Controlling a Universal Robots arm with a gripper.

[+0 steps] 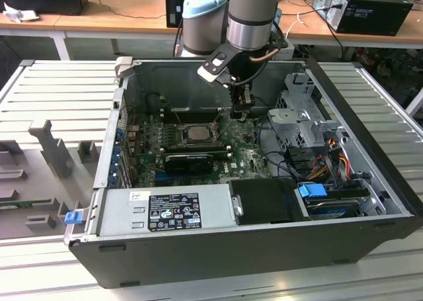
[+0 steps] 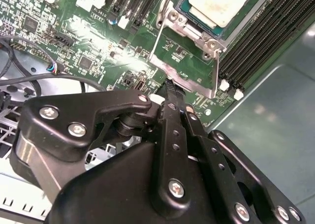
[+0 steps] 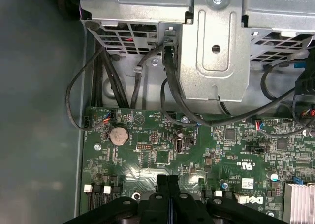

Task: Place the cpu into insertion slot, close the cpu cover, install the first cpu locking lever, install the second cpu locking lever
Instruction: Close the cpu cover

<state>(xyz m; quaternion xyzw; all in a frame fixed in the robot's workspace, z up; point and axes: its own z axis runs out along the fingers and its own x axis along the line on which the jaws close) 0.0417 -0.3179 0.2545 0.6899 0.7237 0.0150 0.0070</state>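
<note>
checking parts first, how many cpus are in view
1. The cpu sits in the insertion slot, close to the gripper; others could be hidden.

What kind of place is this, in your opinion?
Probably a robotics or computer-assembly lab: a robot arm reaches into an open computer case on a slatted metal bench, and wooden desks behind hold more computers.

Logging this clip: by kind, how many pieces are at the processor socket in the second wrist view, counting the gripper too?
cpu: 1
cover: 1
locking levers: 2
gripper: 1
Total: 5
</note>
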